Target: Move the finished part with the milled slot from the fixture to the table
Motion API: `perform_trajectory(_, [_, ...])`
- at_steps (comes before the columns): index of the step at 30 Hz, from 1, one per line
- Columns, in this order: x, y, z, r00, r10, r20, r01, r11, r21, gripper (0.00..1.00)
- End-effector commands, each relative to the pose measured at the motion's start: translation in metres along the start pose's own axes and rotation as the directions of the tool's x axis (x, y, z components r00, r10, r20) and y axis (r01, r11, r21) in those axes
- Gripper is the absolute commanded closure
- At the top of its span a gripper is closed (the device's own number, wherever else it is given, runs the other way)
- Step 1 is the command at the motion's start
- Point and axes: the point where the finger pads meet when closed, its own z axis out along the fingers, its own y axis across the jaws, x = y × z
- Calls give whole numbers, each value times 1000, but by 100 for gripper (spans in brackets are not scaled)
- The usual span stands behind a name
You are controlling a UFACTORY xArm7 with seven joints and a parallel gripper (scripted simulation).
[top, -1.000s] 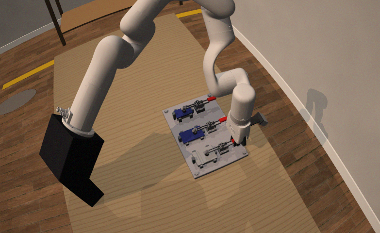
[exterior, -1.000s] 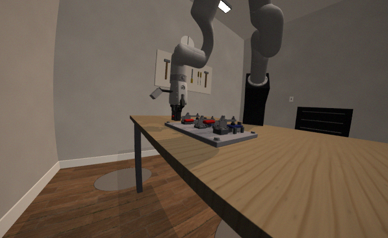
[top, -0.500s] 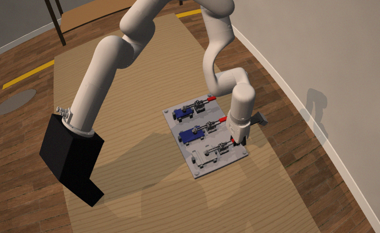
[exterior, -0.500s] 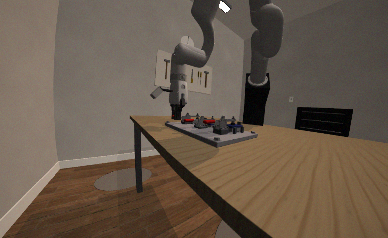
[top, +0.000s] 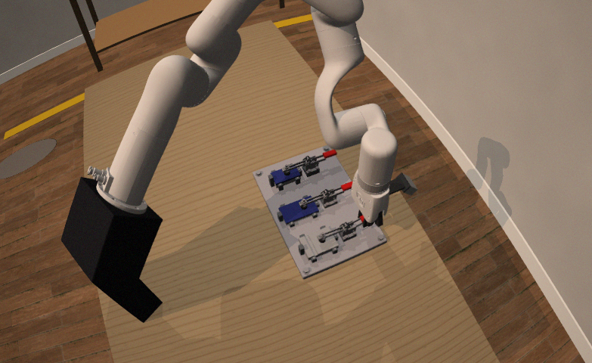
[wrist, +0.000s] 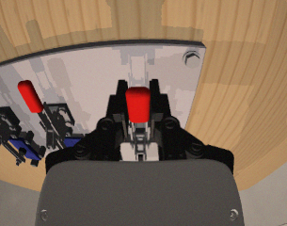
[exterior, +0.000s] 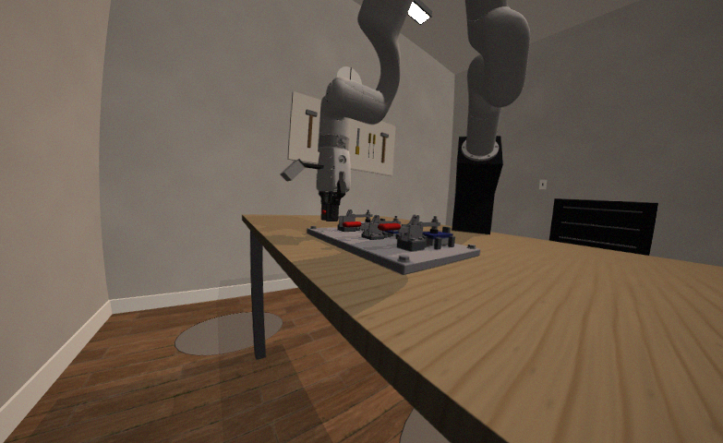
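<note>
Hand [wrist: 138, 127] clamped on the red clamp handle [wrist: 138, 102] beside the finished part [top: 317, 247], presumably to unlock it; both blanks [top: 297, 211] remain clamped.

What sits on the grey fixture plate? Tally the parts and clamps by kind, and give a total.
Blue blanks: 2
Grey part: 1
Clamps with red handles: 3, one handle pinched in the gripper
Total: 6
</note>
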Motion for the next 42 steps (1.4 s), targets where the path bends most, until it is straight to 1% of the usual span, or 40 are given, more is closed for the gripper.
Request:
perform_trajectory(1, [-1, 1, -4, 1000, 0, -2, 0, 1000, -3, 100])
perform_trajectory(42, [-24, 1, -23, 1000, 0, -2, 0, 1000, -3, 100])
